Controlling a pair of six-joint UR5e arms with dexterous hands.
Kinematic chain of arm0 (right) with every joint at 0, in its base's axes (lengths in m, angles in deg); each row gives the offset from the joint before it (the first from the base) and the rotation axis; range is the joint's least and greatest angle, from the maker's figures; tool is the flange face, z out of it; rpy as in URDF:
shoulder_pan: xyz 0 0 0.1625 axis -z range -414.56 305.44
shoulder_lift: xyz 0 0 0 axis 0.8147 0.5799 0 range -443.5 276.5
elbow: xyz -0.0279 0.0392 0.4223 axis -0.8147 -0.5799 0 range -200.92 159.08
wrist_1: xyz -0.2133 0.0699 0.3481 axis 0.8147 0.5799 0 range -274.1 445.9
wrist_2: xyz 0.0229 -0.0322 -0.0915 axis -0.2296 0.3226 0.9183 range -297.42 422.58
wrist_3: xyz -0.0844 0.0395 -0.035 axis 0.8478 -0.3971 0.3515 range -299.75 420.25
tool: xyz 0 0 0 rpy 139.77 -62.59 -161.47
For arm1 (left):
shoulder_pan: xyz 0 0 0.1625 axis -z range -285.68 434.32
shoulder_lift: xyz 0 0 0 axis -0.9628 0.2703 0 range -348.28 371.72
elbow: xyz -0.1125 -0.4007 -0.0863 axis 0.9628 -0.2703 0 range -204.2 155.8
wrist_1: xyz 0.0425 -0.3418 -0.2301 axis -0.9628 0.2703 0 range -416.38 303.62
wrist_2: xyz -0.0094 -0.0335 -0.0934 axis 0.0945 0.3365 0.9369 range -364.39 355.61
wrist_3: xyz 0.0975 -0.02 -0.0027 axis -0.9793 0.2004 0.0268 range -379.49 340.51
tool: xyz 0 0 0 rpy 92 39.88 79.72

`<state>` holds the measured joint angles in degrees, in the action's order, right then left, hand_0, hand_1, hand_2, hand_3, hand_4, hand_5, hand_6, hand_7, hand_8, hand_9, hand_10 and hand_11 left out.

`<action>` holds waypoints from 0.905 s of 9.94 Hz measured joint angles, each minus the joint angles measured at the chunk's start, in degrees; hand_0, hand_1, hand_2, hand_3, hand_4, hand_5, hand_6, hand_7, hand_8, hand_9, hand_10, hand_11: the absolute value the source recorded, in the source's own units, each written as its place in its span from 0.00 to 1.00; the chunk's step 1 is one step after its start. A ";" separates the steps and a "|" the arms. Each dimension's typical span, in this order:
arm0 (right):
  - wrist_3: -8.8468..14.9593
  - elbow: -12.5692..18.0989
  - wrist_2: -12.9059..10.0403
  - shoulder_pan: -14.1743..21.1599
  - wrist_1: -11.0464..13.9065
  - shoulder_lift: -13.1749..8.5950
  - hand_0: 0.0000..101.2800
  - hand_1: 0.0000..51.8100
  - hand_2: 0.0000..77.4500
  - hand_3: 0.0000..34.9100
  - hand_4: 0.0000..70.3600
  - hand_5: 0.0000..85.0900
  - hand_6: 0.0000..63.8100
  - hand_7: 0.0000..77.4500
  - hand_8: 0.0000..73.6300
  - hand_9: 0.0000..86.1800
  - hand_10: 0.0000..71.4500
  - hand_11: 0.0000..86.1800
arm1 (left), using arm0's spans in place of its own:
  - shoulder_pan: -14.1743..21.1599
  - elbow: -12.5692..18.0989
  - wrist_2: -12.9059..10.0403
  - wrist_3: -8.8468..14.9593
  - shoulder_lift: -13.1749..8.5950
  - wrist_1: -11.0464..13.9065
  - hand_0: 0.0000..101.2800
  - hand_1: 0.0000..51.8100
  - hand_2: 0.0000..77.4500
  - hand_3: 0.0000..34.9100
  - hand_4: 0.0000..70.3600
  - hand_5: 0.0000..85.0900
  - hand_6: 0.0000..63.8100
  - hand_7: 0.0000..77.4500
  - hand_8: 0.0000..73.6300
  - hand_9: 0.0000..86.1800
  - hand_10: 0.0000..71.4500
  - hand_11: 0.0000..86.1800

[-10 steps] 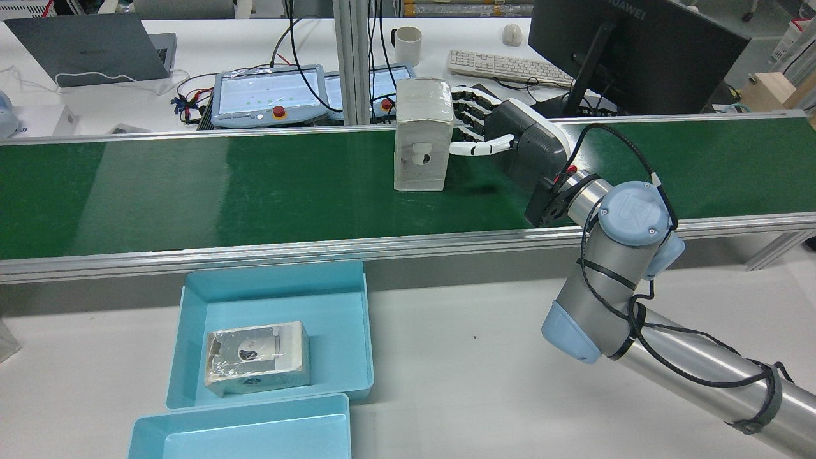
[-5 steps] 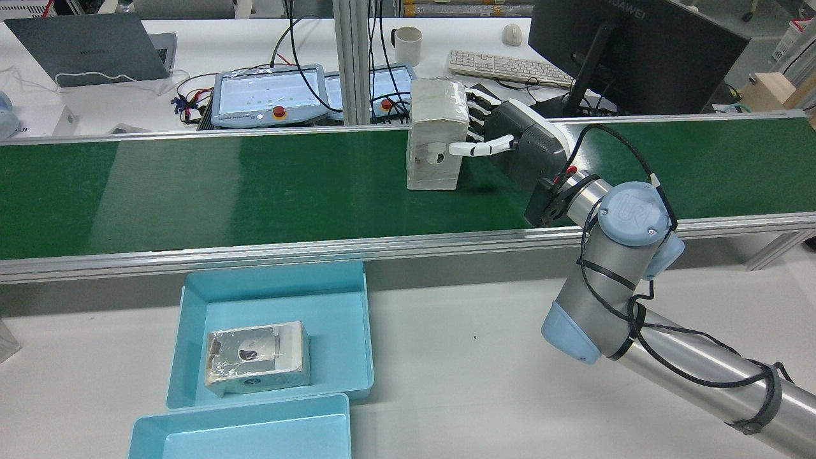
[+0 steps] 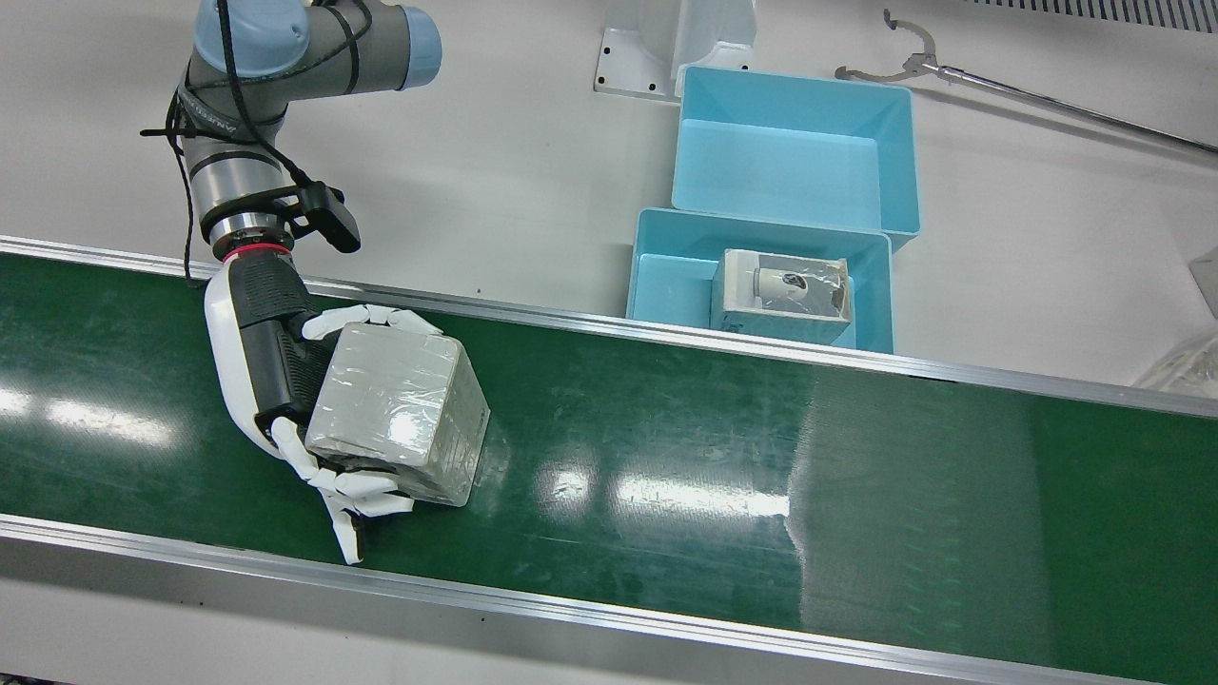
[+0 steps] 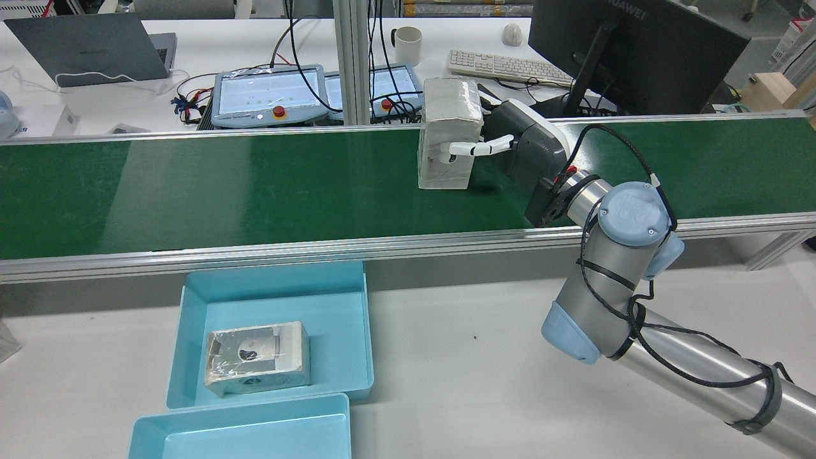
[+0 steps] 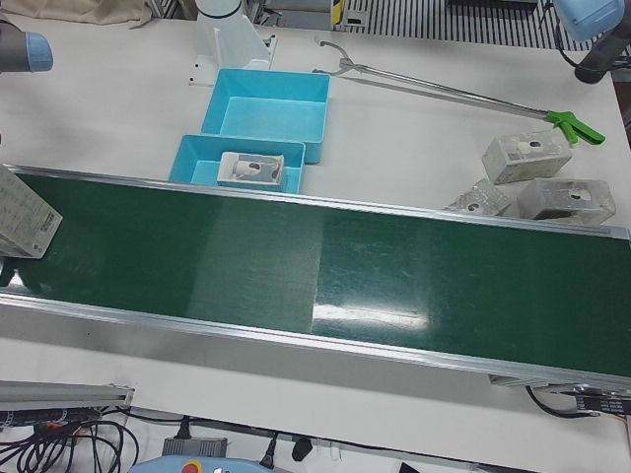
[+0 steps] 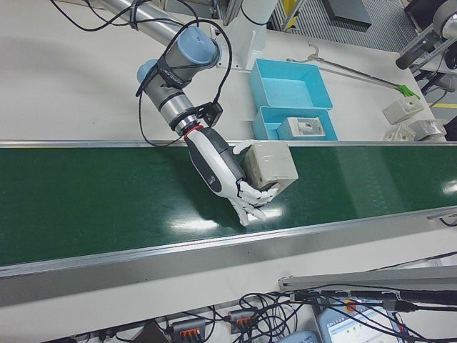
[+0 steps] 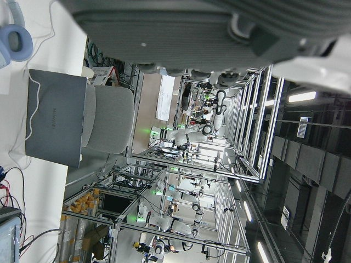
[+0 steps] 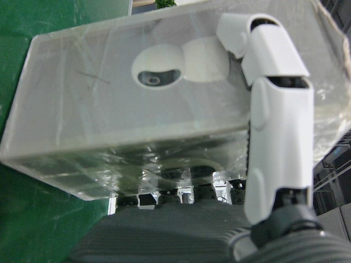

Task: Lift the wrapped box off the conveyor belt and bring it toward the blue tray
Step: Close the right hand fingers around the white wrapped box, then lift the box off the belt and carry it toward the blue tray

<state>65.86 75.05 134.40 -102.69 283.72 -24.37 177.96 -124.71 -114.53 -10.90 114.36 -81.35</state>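
Observation:
The wrapped box [image 3: 400, 409] stands on the green conveyor belt [image 3: 761, 476], pushed up against the palm of my right hand [image 3: 262, 352]. The thumb lies across its near face and the other fingers reach along its far side. The fingers look spread rather than clenched. In the rear view the box [image 4: 449, 131] stands upright on the belt [image 4: 223, 185] beside the hand [image 4: 526, 143]. The right hand view shows the thumb over the box [image 8: 137, 109]. The blue tray [image 4: 274, 280] holds another wrapped box [image 4: 258, 357]. Of my left hand only the dark palm [image 7: 192, 22] and fingertips show.
A second blue tray [image 4: 242, 433] sits next to the first. Aluminium rails edge the belt. Loose wrapped boxes [image 5: 527, 158] and a long grabber tool [image 5: 444, 89] lie on the white table beyond the trays.
The wrapped box has travelled along the belt toward my right hand and now sits between its thumb and fingers. The hand and arm have stayed still.

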 joint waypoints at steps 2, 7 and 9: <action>0.08 3.36 -1.56 -1.14 7.18 0.01 0.52 0.19 0.44 0.27 0.40 0.56 0.32 0.57 0.29 0.30 0.18 0.12 | 0.00 0.00 0.00 0.00 0.00 0.00 0.00 0.00 0.01 0.00 0.00 0.01 0.00 0.01 0.01 0.00 0.01 0.00; 1.05 13.76 -3.32 -2.26 15.07 -0.11 0.48 0.11 0.46 0.00 0.60 0.83 0.77 0.90 0.78 0.77 0.69 0.59 | 0.00 0.00 0.00 0.00 0.00 0.00 0.00 0.00 0.01 0.00 0.00 0.01 0.00 0.01 0.01 0.00 0.00 0.00; 3.16 15.56 -4.67 3.02 15.24 -2.01 0.49 0.11 0.46 0.00 0.65 0.85 0.88 0.92 0.89 0.85 0.79 0.87 | 0.00 0.00 0.00 0.00 0.00 0.00 0.00 0.00 0.01 0.00 0.00 0.01 0.00 0.01 0.01 0.00 0.01 0.00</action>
<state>69.02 90.61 129.72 -99.67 298.96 -26.38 177.96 -124.71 -114.53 -10.90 114.36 -81.35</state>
